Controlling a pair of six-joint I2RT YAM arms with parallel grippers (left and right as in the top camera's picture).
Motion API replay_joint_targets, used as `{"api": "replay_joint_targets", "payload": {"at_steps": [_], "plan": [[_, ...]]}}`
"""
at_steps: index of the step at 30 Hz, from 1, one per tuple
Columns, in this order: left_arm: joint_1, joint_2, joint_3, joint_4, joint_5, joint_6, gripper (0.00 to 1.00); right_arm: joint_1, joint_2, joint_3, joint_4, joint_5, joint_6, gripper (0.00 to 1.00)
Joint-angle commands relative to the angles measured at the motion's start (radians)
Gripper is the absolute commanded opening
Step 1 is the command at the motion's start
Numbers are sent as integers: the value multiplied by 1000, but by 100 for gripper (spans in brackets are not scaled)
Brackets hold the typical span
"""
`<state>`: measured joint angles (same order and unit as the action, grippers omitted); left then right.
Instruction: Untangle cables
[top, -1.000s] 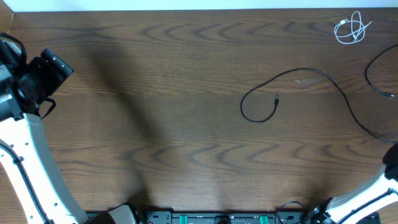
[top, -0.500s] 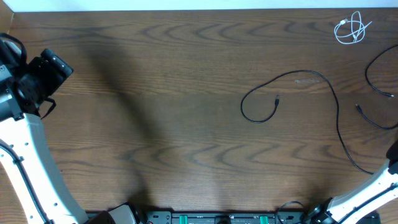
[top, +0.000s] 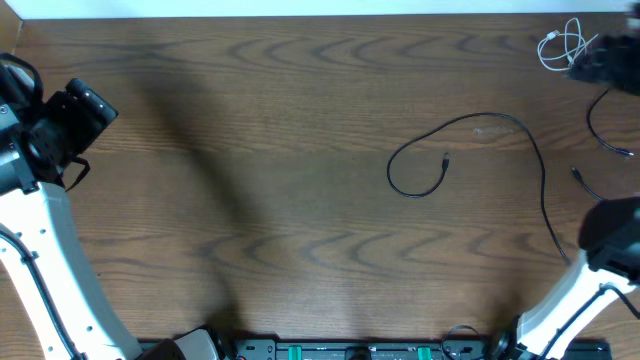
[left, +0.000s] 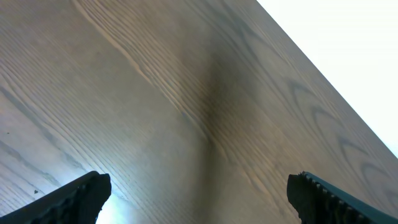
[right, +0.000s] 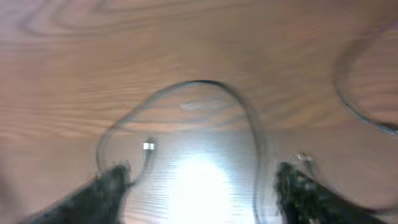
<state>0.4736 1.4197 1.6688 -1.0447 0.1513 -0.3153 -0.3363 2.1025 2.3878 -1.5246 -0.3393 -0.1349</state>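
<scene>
Dark brown wood-grain bench (top: 250, 200) carries every cord on my right side. By my judgement the sorting is nearly finished: no cord crosses another. I count one short white cord (top: 562, 47), bunched in small loops near the far right corner, and one long thin black cord (top: 541, 180) that curls into an open loop at mid-bench, then runs down toward my right arm. An upper black strand (top: 592, 125) and a lower black strand (top: 583, 180), each with a plug end, lie at the right edge. I cannot tell whether they join out of view, so two or three black cords. What seems left is loosening the white bunch. My left tool (left: 198, 186) hangs with fingers wide apart over plain wood; my right tool (right: 202, 180), blurred, has fingers apart and grips nothing
</scene>
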Motion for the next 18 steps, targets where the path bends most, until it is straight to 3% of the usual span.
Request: {"api": "replay_joint_targets", "payload": {"at_steps": [1,8,15,18], "plan": [[-4,13,3,-1,-2,-4,96,107,-26,-31,18,-24,85,66],[-4,21,3,-2,-2,-4,96,361,-23,-192,175,192,384,64],[-4,25,3,-2,-2,-4,96,517,-23,-434,404,236,558,46],[-4,25,3,-3,-2,-4,96,569,-23,-552,518,236,633,45]]}}
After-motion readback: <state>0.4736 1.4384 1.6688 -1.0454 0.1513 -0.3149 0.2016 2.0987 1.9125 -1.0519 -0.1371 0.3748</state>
